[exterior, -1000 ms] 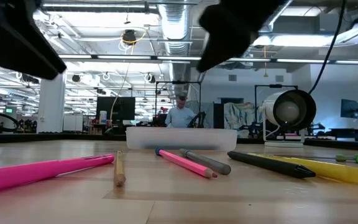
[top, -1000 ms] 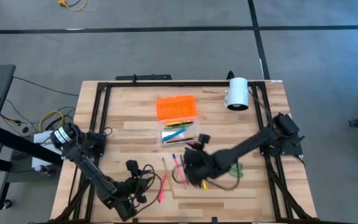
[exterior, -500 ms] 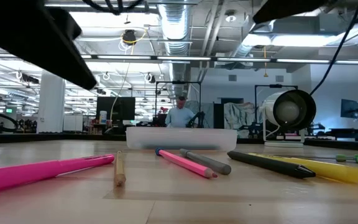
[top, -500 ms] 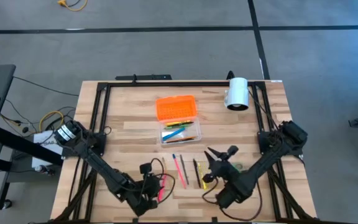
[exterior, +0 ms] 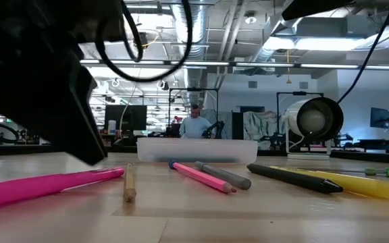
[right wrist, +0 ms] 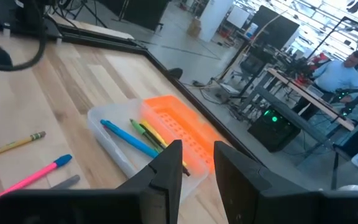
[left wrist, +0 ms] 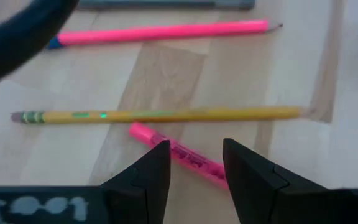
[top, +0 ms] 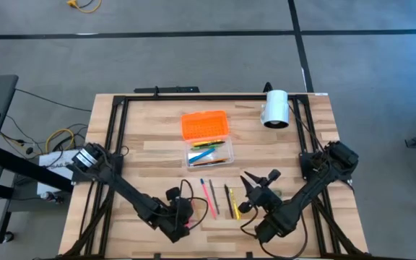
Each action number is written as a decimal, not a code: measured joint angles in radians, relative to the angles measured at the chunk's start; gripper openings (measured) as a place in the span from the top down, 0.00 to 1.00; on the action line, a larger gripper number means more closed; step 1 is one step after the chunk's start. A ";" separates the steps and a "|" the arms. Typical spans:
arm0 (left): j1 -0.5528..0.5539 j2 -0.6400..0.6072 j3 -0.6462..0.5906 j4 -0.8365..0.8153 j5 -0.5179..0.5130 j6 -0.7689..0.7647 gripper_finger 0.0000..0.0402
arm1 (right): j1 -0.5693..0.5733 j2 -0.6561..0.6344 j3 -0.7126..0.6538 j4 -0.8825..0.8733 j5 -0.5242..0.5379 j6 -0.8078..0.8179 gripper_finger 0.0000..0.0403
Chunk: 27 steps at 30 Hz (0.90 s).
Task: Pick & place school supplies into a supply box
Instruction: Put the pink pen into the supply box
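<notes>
Your left gripper (left wrist: 194, 165) open over glossy pink highlighter (left wrist: 179, 155) | right gripper (right wrist: 194, 163) parted, empty (raised) | clear plastic box (top: 209, 154) beside ridged orange lid (top: 206, 124)

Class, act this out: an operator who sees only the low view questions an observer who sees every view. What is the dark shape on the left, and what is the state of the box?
Operator: What is that dark shape on my left?
Observer: The left tool, open, aimed at the pink marker, not gripping it.
Operator: Anything in the box?
Observer: The box holds blue, green and yellow pens.
Operator: Where is its lid?
Observer: The orange lid lies off the box, just beyond it.
</notes>
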 joint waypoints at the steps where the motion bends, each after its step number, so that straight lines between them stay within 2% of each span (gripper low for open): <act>1: 0.002 0.007 0.000 -0.007 0.002 -0.002 0.66 | 0.000 0.000 0.000 0.000 0.000 0.000 0.79; 6: 0.006 0.011 0.001 -0.011 0.010 -0.010 0.66 | 0.001 0.001 0.000 -0.001 0.000 0.000 0.79; 10: 0.006 0.011 0.001 -0.029 0.071 -0.011 0.66 | 0.000 0.001 0.000 0.000 -0.002 0.000 0.79; 13: 0.007 0.011 0.003 -0.085 0.113 -0.042 0.66 | 0.001 0.001 0.000 0.000 -0.008 0.000 0.79; 18: 0.000 0.006 0.007 -0.194 0.122 -0.106 0.66 | 0.001 0.001 0.000 0.000 -0.011 0.000 0.79; 27: 0.001 0.006 0.015 -0.259 0.205 -0.039 0.66 | 0.000 0.001 0.000 0.003 -0.021 0.000 0.79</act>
